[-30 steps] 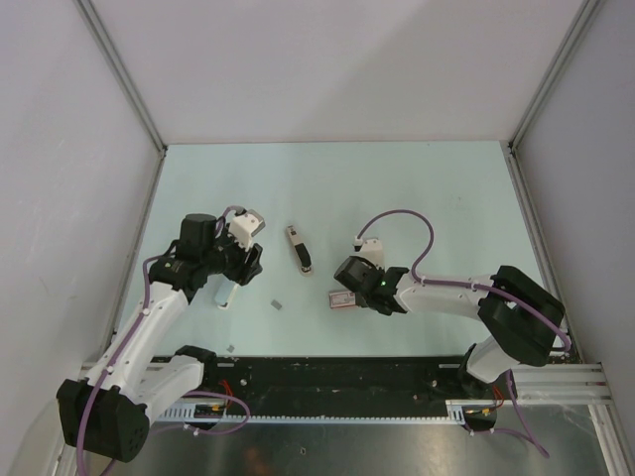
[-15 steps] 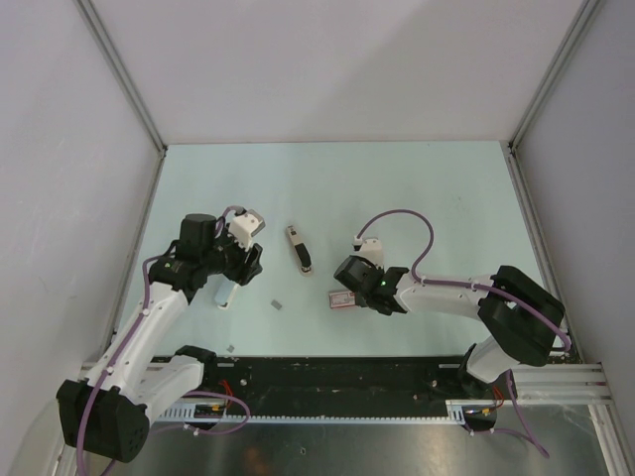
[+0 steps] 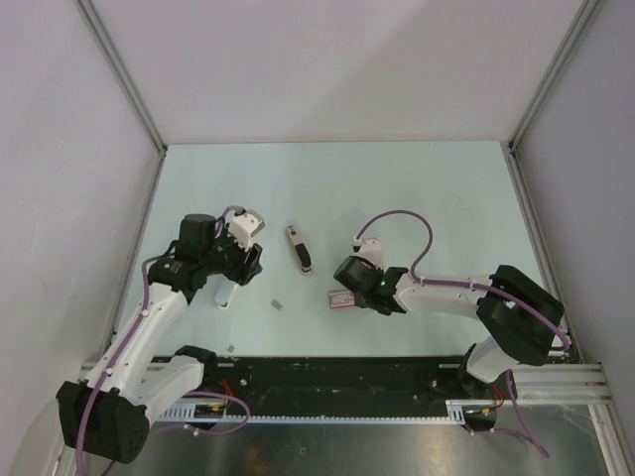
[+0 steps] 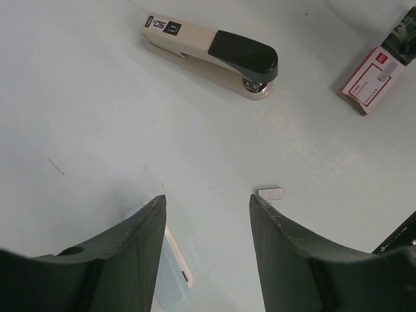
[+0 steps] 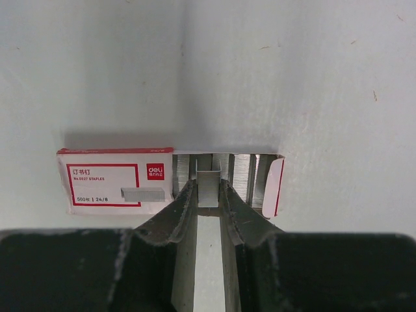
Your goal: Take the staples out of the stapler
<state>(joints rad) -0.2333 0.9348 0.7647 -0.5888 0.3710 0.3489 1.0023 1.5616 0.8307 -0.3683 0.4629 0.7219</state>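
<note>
Over open staple box (image 5: 117, 181), right of stapler (image 3: 299, 248) at mid-table — right gripper (image 5: 207, 192) pinches staples (image 5: 208, 177); best lowered level into box, released gently; left gripper (image 4: 207, 214) spread, idle near-left.

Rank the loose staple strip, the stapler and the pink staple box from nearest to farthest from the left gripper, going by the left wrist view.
Measured from the left gripper:
1. the loose staple strip, on the table just off one fingertip, towards the picture's right.
2. the stapler, further ahead, lying at top centre.
3. the staple box, farthest, out at the upper right edge.
</note>
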